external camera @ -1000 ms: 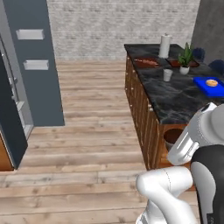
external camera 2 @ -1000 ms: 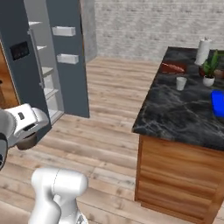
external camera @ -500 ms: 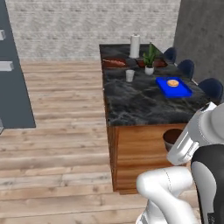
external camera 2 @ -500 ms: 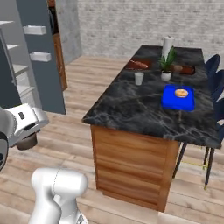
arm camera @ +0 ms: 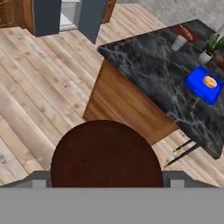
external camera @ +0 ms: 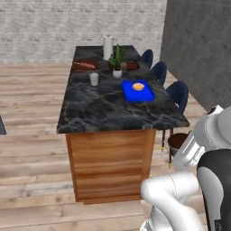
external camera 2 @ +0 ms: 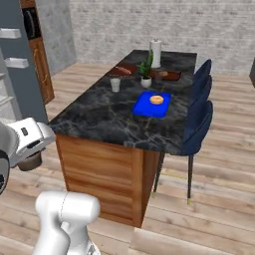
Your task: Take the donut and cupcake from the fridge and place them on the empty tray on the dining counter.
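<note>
Blue tray [external camera: 138, 91] on the dining counter [external camera: 101, 106] holds the donut [external camera: 138, 86] (lying flat, toward its far end), long axis running away down the counter. The gripper [arm camera: 106, 186] is clamped on the upright cupcake [arm camera: 106, 157], off the counter's near end.

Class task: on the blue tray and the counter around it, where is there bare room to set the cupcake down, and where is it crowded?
The blue tray is bare on its near half; the donut sits toward its far end. The dining counter is bare from tray to near edge. The far end is crowded: cup, plant, paper roll, brown trays. The gripper holds the cupcake.
</note>
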Robot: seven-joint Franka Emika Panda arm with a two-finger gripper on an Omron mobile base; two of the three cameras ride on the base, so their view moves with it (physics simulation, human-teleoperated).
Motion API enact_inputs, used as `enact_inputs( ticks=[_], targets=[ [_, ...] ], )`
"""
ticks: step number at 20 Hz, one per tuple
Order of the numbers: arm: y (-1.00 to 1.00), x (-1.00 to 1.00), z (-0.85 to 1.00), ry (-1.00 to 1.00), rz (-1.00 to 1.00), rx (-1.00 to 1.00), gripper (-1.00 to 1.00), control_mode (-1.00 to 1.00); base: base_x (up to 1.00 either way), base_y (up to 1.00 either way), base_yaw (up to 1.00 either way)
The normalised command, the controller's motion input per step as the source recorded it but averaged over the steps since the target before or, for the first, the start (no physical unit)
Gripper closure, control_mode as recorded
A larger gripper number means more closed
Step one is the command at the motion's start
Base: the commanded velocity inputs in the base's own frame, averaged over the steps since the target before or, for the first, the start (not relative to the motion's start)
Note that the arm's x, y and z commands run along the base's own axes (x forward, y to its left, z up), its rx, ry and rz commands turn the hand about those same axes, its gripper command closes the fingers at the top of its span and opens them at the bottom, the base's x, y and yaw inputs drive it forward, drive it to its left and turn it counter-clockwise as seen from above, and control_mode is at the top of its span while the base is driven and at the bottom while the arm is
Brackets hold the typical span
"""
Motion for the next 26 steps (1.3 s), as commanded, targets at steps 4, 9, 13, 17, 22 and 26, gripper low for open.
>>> enact_inputs(
  ticks=[4,9,13,17,22,26],
  targets=[
    [0.00,0.00,0.00,0.00,0.00,0.00,1.00,1.00,0.00,-1.00,-0.04],
    [0.00,0.00,0.00,0.00,0.00,0.00,1.00,1.00,0.07,-1.00,0.00],
    [0.00,0.00,0.00,0.00,0.00,0.00,1.00,1.00,0.07,-1.00,0.00],
    [0.00,0.00,0.00,0.00,0.00,0.00,1.00,1.00,0.21,-1.00,0.00],
    [0.00,0.00,0.00,0.00,0.00,0.00,1.00,1.00,0.88,-0.75,0.01],
    [0.00,0.00,0.00,0.00,0.00,0.00,1.00,1.00,1.00,-0.57,0.05]
  ],
)
